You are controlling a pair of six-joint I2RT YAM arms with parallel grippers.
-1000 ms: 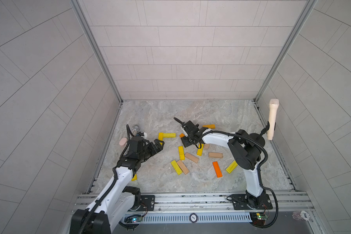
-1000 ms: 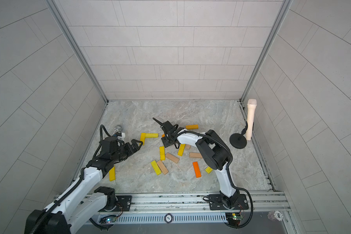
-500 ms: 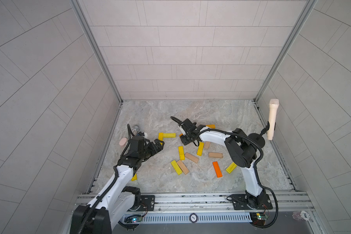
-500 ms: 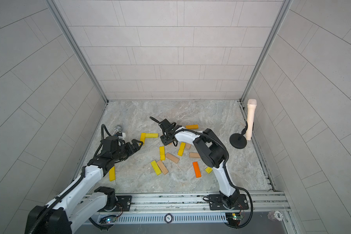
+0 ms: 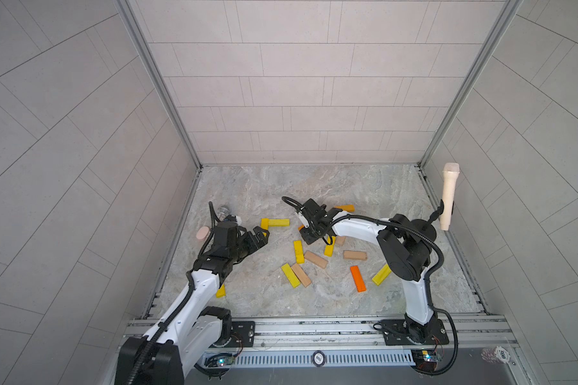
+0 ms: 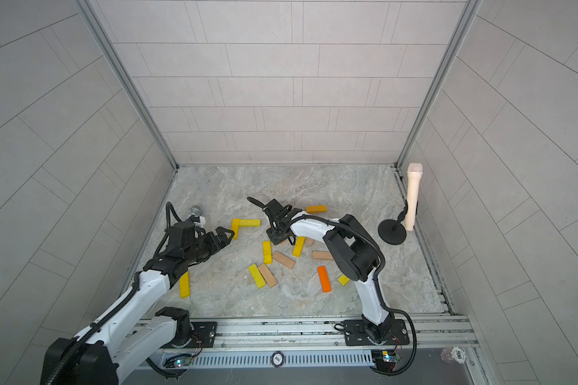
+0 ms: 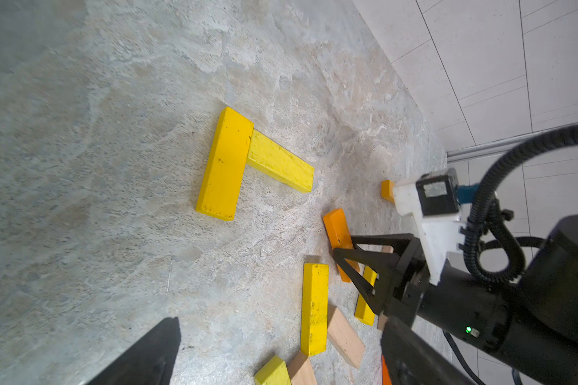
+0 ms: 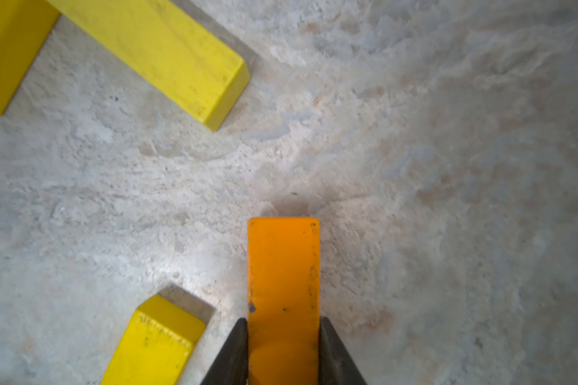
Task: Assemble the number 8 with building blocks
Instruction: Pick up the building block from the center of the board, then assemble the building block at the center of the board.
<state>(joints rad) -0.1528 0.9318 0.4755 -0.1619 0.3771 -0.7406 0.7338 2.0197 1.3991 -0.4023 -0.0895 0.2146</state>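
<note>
Building blocks in yellow, orange and tan lie scattered on the marble floor (image 5: 314, 186). Two yellow blocks (image 5: 278, 222) (image 7: 226, 163) form an L at the middle left. My right gripper (image 8: 283, 333) is shut on an orange block (image 8: 283, 266) (image 7: 337, 226), low over the floor just right of that L; in a top view this gripper (image 5: 309, 233) hides most of the block. My left gripper (image 5: 261, 235) (image 6: 226, 233) stands open and holds nothing, just left of the L. Loose blocks lie near the middle: yellow (image 5: 298, 251), tan (image 5: 315, 259), orange (image 5: 357, 278).
A glittery silver microphone (image 5: 224, 211) and a pink oval object (image 5: 202, 233) lie by the left wall behind my left arm. A tan microphone (image 5: 448, 196) on a black stand (image 6: 391, 231) stands at the right wall. A yellow block (image 6: 184, 284) lies under my left arm.
My right gripper's jaws have closed onto the orange block. The left arm has hardly moved and stays open.
</note>
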